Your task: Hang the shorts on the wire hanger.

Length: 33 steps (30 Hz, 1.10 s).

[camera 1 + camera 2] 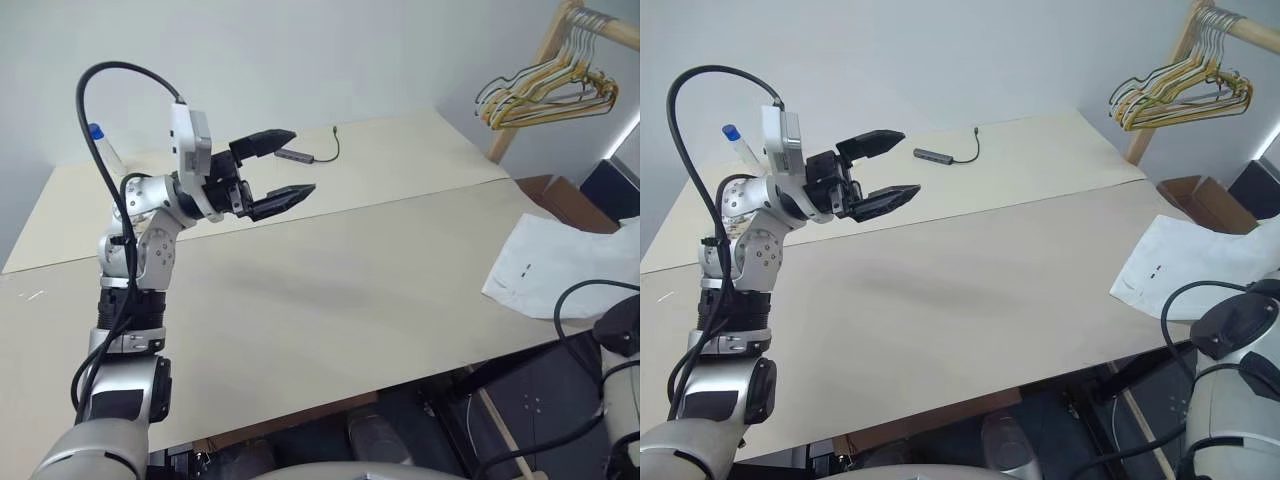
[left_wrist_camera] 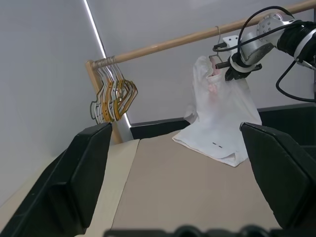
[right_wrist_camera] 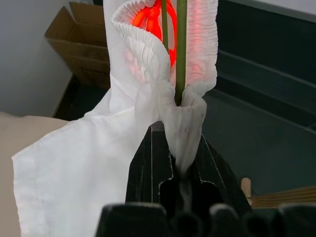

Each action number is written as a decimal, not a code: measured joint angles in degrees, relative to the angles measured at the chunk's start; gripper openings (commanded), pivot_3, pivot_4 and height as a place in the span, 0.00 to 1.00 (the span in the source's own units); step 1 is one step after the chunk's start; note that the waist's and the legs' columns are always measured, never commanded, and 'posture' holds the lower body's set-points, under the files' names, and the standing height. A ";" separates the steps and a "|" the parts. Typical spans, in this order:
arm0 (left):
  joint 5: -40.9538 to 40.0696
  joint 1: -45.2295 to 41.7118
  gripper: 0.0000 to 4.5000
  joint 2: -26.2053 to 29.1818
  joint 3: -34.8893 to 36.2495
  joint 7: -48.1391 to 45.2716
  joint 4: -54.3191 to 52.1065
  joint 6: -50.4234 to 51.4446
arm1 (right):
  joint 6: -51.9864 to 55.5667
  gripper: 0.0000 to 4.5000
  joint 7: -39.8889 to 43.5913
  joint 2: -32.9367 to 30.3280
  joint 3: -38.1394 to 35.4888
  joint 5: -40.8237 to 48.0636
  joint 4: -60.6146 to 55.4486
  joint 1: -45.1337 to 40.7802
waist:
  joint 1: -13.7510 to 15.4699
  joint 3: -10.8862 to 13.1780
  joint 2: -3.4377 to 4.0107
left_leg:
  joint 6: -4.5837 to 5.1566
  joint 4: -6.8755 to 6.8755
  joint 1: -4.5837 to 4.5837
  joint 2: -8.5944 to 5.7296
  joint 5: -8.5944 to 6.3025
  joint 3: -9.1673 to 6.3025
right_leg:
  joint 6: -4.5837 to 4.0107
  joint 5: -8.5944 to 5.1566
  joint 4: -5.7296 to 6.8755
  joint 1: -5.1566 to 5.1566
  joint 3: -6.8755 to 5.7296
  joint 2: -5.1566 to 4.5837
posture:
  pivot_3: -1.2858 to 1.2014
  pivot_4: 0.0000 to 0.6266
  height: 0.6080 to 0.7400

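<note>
Beside the table edge, right gripper (image 3: 183,163) clenched on shorts (image 3: 89,168) waistband, wire hanger (image 3: 180,49) threaded through it.

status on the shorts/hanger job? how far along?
Done: the shorts are lifted, the wire hanger threaded through their waistband, its hook on the wooden rail.
In hand: the right gripper is shut on the waistband; the shorts' lower edge trails on the table.
Left: settle the waistband on the hanger and release. The left gripper hovers open, holding nothing.

table (image 1: 300,300): beige | on it: shorts (image 1: 560,270) hem; cable adapter (image 1: 935,155)
</note>
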 measured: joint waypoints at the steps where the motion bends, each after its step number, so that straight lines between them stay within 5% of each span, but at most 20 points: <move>1: 0.00 -0.04 1.00 0.01 0.01 0.00 0.00 0.00 | -0.45 0.00 0.16 0.00 0.63 0.03 0.01 0.60 | 0.00 0.00 0.00 | 0.00 0.00 0.00 0.00 0.00 0.01 | 0.00 0.00 0.00 0.00 0.01 -0.01 | 0.43 0.00 1.00; 14: -2.37 0.39 1.00 0.37 0.26 -1.99 -1.51 1.05 | -4.66 1.00 -2.38 0.68 1.51 0.22 -1.62 3.92 | 0.01 0.00 0.02 | 0.00 0.00 0.03 0.00 0.00 0.01 | 0.01 -0.01 0.02 0.01 0.02 0.01 | 0.43 0.00 1.00; 23: -2.56 1.24 1.00 0.42 0.28 -2.19 -2.90 2.19 | -9.03 1.00 -5.69 3.37 6.37 -1.54 -12.01 7.17 | 0.15 0.00 0.04 | 0.00 0.00 0.02 0.00 0.00 -0.01 | 0.02 -0.01 0.02 0.01 0.03 0.01 | 0.44 0.00 1.00; 29: -2.48 2.13 1.00 0.50 0.74 -0.69 -3.97 2.44 | -23.08 1.00 -8.30 2.82 21.12 -12.81 -22.97 14.84 | 0.08 -0.01 0.05 | 0.00 -0.02 0.08 0.01 0.00 0.04 | 0.05 -0.02 0.03 0.00 0.14 0.00 | 0.45 0.00 1.00; 33: -1.75 3.96 1.00 1.22 0.74 1.54 -4.81 2.42 | -30.27 1.00 -2.71 1.95 29.01 -16.28 -26.66 15.21 | 0.15 0.00 0.02 | 0.00 -0.02 0.17 0.06 0.00 -0.02 | 0.05 -0.02 0.03 0.07 0.10 0.09 | 0.46 0.00 1.00</move>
